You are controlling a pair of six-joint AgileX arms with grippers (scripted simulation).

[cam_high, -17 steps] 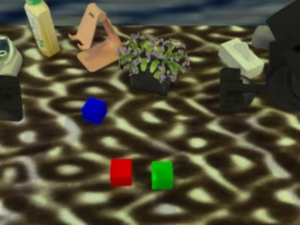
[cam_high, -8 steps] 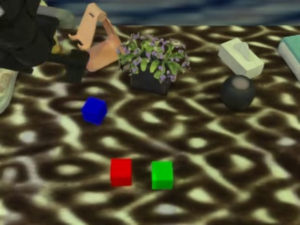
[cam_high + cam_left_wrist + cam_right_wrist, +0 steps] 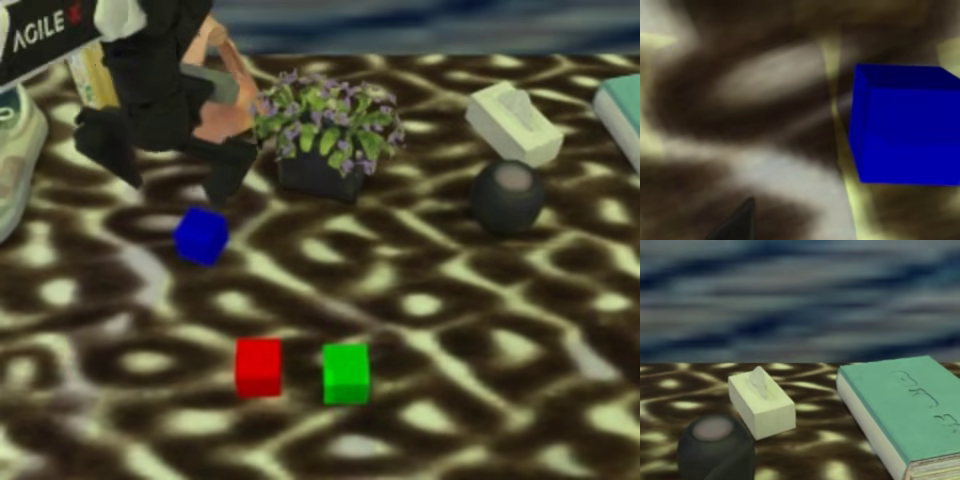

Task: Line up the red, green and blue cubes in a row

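The blue cube (image 3: 201, 236) lies left of the table's middle and fills one side of the left wrist view (image 3: 905, 125). The red cube (image 3: 258, 367) and green cube (image 3: 346, 373) sit side by side near the front, a small gap between them. My left gripper (image 3: 168, 172) hovers open just behind the blue cube, apart from it, with nothing between its fingers; one dark fingertip (image 3: 737, 225) shows in its wrist view. My right arm is out of the top view. Its gripper (image 3: 800, 478) shows one dark fingertip (image 3: 740, 471) in front of the ball.
A potted plant (image 3: 325, 130) stands behind the middle. At back right are a dark ball (image 3: 508, 197), a tissue box (image 3: 513, 122) and a teal book (image 3: 625, 110). An orange stand (image 3: 232, 105) and a pale object (image 3: 15, 150) lie by my left arm.
My right arm has withdrawn out of the top view, uncovering the ball. My left arm has swung in from the back left towards the blue cube. The cubes have not moved.
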